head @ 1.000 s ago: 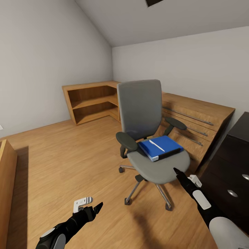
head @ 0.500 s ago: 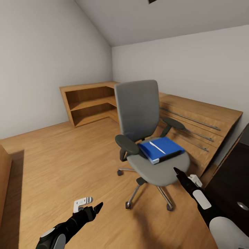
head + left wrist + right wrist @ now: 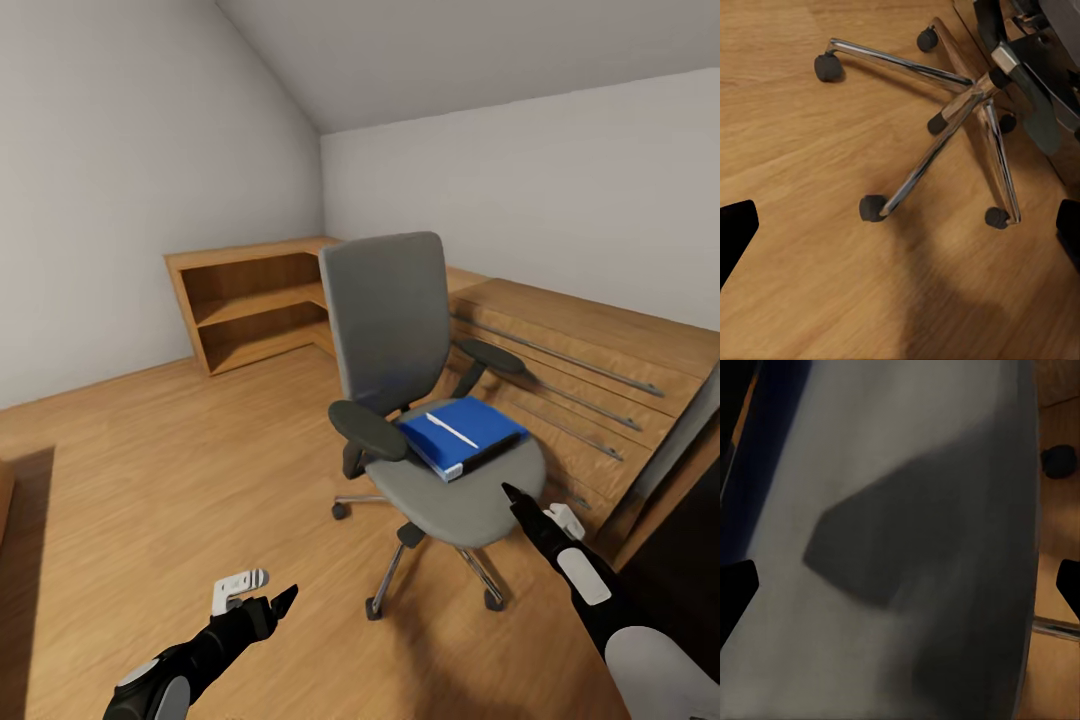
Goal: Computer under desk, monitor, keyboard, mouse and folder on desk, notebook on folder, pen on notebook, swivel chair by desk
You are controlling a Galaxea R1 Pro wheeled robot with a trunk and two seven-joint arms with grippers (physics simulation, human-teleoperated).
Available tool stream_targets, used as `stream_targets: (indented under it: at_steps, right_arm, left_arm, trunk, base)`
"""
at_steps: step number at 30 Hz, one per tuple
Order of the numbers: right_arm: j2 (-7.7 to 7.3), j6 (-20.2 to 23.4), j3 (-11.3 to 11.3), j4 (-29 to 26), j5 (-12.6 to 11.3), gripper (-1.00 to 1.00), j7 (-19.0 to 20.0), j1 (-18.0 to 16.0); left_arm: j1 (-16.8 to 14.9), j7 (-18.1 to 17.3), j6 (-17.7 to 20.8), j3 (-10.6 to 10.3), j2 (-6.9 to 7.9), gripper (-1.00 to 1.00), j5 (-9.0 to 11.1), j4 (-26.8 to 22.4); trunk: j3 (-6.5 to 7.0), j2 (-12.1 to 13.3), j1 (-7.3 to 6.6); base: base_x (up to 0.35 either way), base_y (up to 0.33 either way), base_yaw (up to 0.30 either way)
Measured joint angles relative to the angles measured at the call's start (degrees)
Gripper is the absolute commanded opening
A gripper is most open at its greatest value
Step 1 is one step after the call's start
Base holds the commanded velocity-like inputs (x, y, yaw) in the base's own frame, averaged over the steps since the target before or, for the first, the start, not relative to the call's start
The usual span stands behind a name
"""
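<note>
at the left of the head view the left hand [image 3: 283, 600] hangs low over the bare wooden floor [image 3: 150, 480], its dark fingers spread apart and pinching nothing; in the left wrist view both fingertips sit wide at the picture's edges, and between them lies the chrome five-star base [image 3: 967, 105] of the chair with its black casters on the floor. beyond it, against the back wall, stands a low oak shelving unit [image 3: 250, 300] with open compartments. in the middle of the room is the swivel chair [image 3: 400, 340]: tall grey padded back, grey seat, black armrests, chrome legs. on the seat, toward its right half, lies the folder [image 3: 470, 440], flat and bright blue with a black edge stripe along its near side. on top of the folder rests a slim white pen [image 3: 450, 430], lying slantwise. right of the chair runs a long oak unit with metal rail handles [image 3: 580, 370]. at the right the right hand [image 3: 512, 496] points toward the seat's front edge, near it, apart from the folder; its fingers are spread and hold nothing, and the right wrist view shows the grey seat [image 3: 907, 510] up close between the two dark tips.
</note>
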Motion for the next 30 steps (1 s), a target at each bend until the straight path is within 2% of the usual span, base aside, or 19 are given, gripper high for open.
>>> stream_targets:
  at_steps: [15, 30]
  right_arm:
    - [0.02, 0.0, 0.2, 2.9, 0.2, 1.00, -0.1, 0.0]
    - [0.02, -0.1, 0.2, 2.9, 0.2, 1.00, -0.1, 0.0]
  left_arm:
    - [0.0, 0.0, 0.0, 0.0, -0.03, 1.00, 0.0, 0.0]
    - [0.0, 0.0, 0.0, 0.0, -0.04, 1.00, 0.0, 0.0]
  trunk:
    - [-0.01, 0.0, 0.04]
    - [-0.01, 0.0, 0.02]
  base:
    - [-0.260, 0.000, 0.000]
    - [-0.054, 0.000, 0.000]
